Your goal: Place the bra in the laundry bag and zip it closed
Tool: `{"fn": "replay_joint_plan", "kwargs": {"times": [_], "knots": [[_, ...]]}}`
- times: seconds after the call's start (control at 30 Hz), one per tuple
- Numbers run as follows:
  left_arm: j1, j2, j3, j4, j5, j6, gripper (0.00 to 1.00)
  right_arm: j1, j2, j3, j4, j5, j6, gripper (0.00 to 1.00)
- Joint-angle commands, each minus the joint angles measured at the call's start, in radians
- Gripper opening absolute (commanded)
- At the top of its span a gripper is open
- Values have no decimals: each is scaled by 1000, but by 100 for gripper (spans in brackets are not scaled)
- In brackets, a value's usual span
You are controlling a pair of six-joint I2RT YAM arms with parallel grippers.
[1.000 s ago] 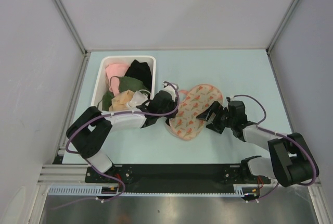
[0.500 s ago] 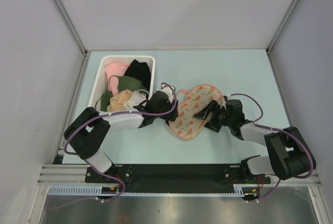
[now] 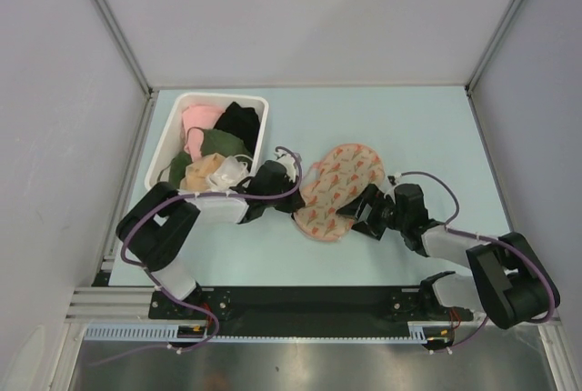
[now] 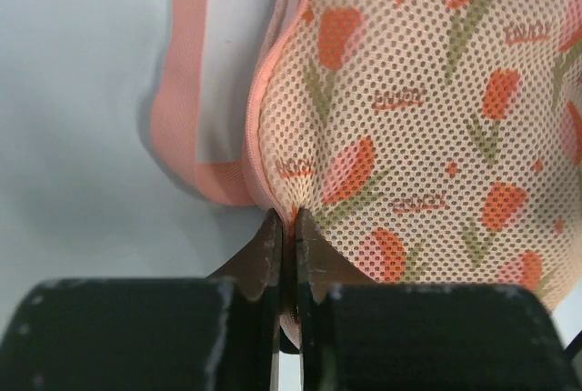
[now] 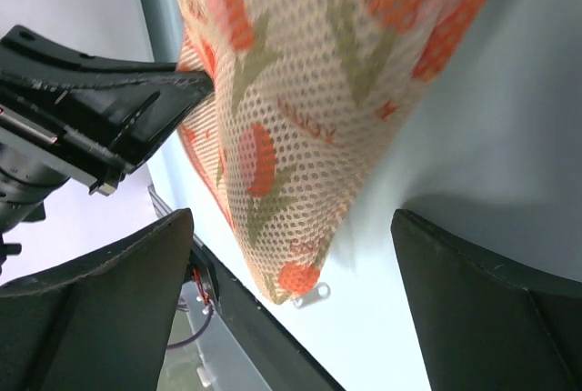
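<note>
- The left gripper (image 4: pixel 287 227), bottom centre of its wrist view, has its fingers pressed together on the pink zip edge of the bag (image 4: pixel 427 118). The printed mesh swells up and to the right from the pinch.
- The right gripper (image 5: pixel 291 218) has its fingers wide apart at the bottom corners of its wrist view. The bag's narrow end lies between them and appears to touch neither.
- From above, the bag lies mid-frame on the table (image 3: pixel 409 127), slanting from lower left to upper right. The left gripper is at its left edge and the right gripper at its lower right.
- The left wrist view shows a pink loop (image 4: pixel 182 91), lying flat in the upper left just beside the zip edge.
- Only the right wrist view shows a small metal zip pull (image 5: pixel 315 294) at the bag's tip. It also shows the left gripper meeting the bag at upper left.
- Only the overhead view shows the white bin (image 3: pixel 266 123), up and left of the bag, holding pink, green, black and beige garments (image 3: pixel 214 145).
- The bra cannot be made out in any view.
</note>
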Motion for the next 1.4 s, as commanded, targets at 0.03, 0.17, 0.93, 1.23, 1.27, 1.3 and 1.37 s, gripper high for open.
{"fn": "replay_joint_plan", "kwargs": {"times": [0.03,0.17,0.93,1.23,1.27,1.3,1.37], "knots": [[-12,48,0,53,73,-47,3,46,47,16,124,16,37,95],[-27,56,5,59,67,-49,2,55,118,36,183,15,57,87],[-451,-572,-237,59,-547,135,57,117,0,157,-176,270,276,8],[-618,-374,-313,402,-539,145,51,181,8,299,-406,364,428,8],[-622,-351,-308,430,-557,134,53,190,15,312,-418,372,439,8],[-629,-314,-294,442,-573,125,54,199,20,322,-443,378,451,8],[-633,-293,-276,436,-628,87,55,233,18,341,-460,416,497,8]]}}
